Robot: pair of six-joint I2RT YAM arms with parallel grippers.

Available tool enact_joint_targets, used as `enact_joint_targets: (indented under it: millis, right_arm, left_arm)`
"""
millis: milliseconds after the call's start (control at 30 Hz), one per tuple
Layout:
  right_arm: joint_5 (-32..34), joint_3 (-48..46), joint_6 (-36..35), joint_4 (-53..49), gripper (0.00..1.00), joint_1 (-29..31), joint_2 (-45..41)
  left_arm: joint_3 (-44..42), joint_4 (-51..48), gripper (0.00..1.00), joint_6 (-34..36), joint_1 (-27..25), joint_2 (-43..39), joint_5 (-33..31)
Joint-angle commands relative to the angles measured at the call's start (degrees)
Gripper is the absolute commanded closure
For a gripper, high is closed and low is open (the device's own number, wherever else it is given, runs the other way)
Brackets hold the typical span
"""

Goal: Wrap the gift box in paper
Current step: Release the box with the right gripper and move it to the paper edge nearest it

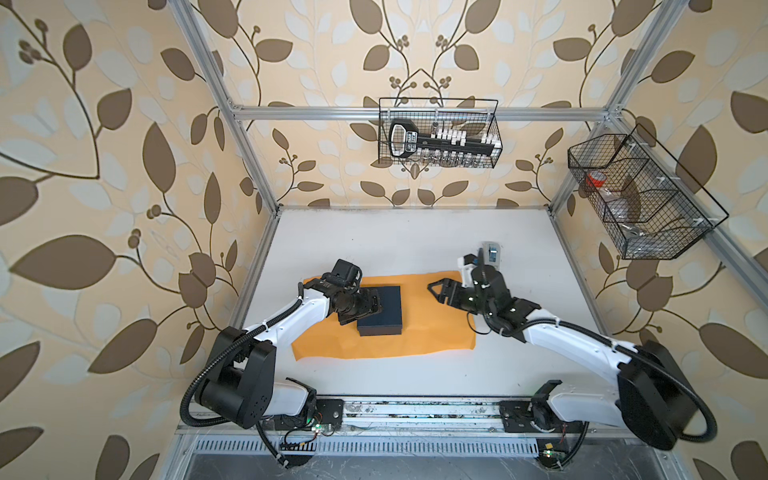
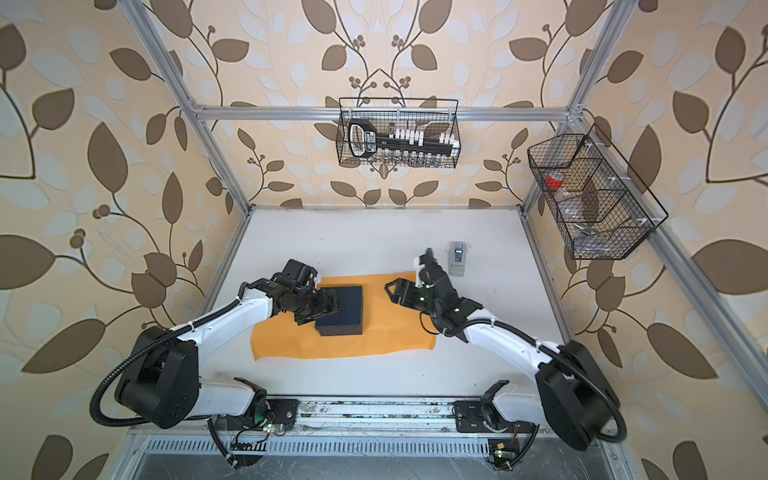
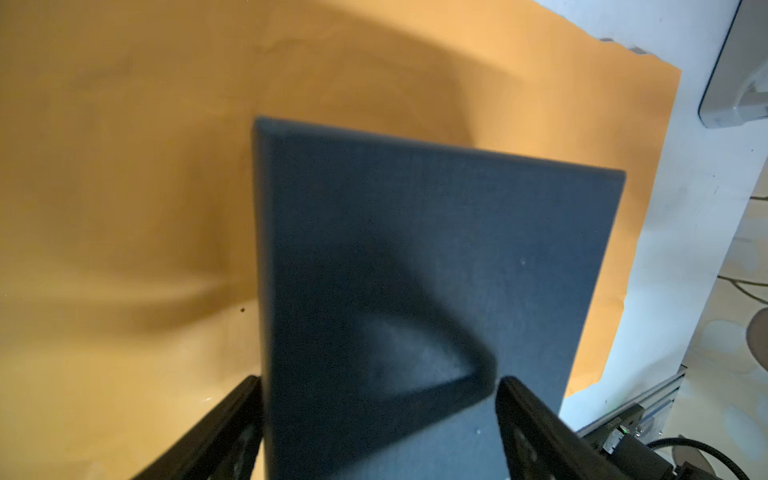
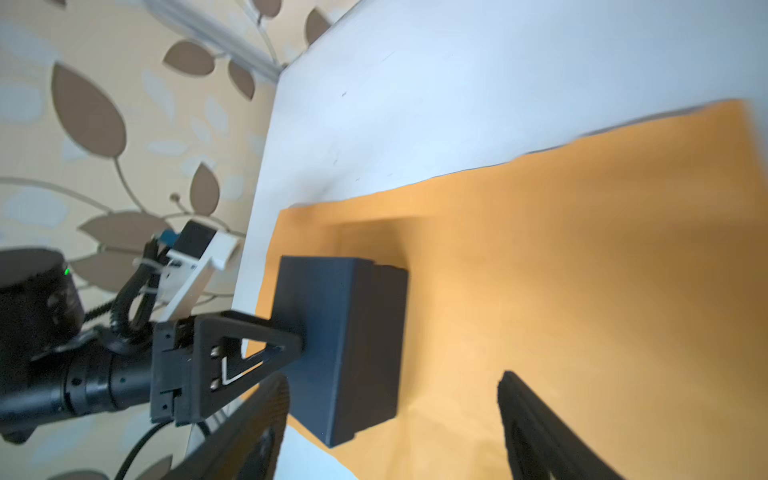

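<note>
The gift box (image 1: 384,309) sits lid up on the paper (image 1: 436,336), about at the sheet's middle. A free stretch of orange shows on its left and one about as long on its right. In both top views the paper lies flat on the table (image 1: 415,241), with no edge lifted or folded.

I judge the step in hand to be settling the box on the sheet, with the wrapping proper not yet begun. The next move probably calls for pinching an edge of the thin sheet off the table and drawing it up over the lid. The right-hand flap looks the likeliest, and the box must be kept from sliding while that happens. A sheet this thin and flat gives little to catch hold of.

The left gripper (image 1: 371,306) is at the box's left side with its jaws spread wide. In the left wrist view its fingers (image 3: 232,424) stand astride one corner of the box. In the right wrist view one finger (image 4: 257,328) lies with its tip on the lid near that edge. It touches the box, but I see no clamping across it.

The right gripper (image 1: 436,291) hovers over the right part of the paper, well apart from the box. Its jaws are apart and it holds nothing.

A small grey tape dispenser (image 2: 457,259) stands on the table beyond the sheet's far right corner.
</note>
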Motion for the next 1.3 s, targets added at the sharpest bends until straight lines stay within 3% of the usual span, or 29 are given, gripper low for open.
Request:
enact_joint_targets:
  millis: [0, 67, 200, 433, 667, 1267]
  right_arm:
    - [-3.14, -8.66, -2.06, -8.43, 0.16, -8.09, -5.69]
    - [-5.12, -12.84, -1.61, -8.7, 0.14, -12.06, -9.46]
    - [-5.54, -16.91, 0.75, -6.28, 0.14, -12.83, -11.56]
    - [-5.32, -16.11, -0.67, 0.68, 0.21, -13.63, -0.72]
    - [-9.52, -15.68, -0.93, 7.79, 0.33, -13.7, 8.62]
    - [-14.83, -14.96, -0.88, 9.23, 0.58, -13.77, 4.41]
  left_arm:
    - [1.87, -0.4, 0.1, 1.15, -0.58, -0.14, -0.26]
    - [1.78, -0.03, 0.09, 0.99, -0.58, 0.08, -0.09]
    - [1.54, 0.56, 0.06, 0.64, -0.59, 0.23, 0.26]
    - [1.15, 1.35, 0.04, 0.52, -0.59, 0.2, 1.84]
    - [1.76, 2.44, 0.05, -0.17, -0.63, 1.22, 2.7]
    - [2.47, 2.0, 0.05, 0.54, -0.58, 2.42, 2.73]
